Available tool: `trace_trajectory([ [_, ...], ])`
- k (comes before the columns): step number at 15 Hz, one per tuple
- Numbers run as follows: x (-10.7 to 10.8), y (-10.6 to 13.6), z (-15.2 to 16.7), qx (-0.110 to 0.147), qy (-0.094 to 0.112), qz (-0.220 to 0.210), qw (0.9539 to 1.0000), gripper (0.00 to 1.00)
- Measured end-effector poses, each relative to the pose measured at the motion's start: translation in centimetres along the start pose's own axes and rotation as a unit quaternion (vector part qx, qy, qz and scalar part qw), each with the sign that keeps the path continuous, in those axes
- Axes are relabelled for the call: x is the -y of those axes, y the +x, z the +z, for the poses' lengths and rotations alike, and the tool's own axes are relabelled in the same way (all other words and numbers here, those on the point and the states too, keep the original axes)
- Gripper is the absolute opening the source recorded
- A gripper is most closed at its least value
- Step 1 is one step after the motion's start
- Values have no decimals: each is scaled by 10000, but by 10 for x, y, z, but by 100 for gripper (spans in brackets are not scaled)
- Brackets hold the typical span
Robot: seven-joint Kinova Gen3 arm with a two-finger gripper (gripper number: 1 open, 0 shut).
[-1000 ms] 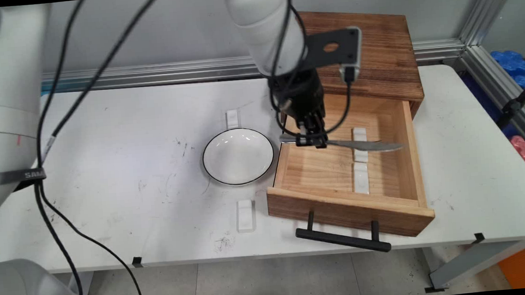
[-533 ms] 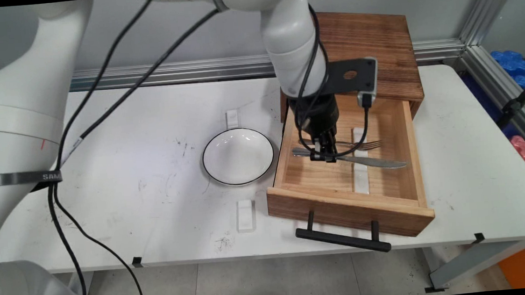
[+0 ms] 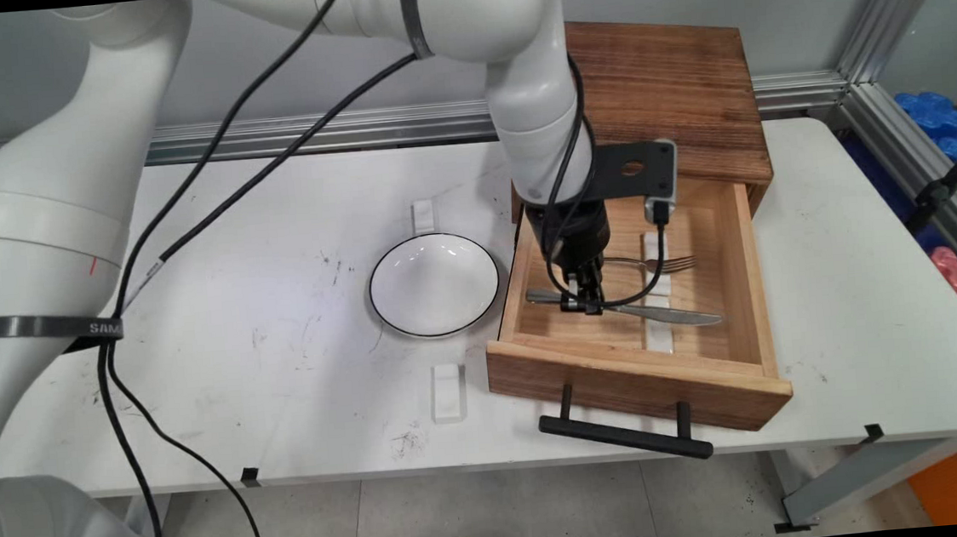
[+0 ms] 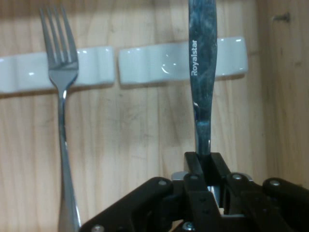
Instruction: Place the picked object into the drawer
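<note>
Knife tip and fork handle beyond hand view's edges.

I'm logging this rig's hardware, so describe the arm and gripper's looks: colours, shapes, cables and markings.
The arm is made of thick, rounded white links with a dark ring at one joint and a small red mark on the big left link. Black cables hang along it, one bound by a grey lettered strap. A black bracket with a round hole sits at the wrist. The gripper is black, with a bolted linkage and two narrow fingers.

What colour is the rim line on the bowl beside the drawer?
Black, a thin line round the white bowl; it shows only in the main view.
</note>
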State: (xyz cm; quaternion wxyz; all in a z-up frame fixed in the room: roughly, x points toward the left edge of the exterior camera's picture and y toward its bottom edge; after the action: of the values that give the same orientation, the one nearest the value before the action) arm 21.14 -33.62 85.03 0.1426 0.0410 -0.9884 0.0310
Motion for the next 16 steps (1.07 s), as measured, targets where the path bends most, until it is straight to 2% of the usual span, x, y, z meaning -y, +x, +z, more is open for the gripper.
trace_trajectory([
  [7, 3, -8, 24, 56, -92, -142, 9998, 0],
  [16, 7, -15, 44, 18, -106, -292, 9995, 0],
])
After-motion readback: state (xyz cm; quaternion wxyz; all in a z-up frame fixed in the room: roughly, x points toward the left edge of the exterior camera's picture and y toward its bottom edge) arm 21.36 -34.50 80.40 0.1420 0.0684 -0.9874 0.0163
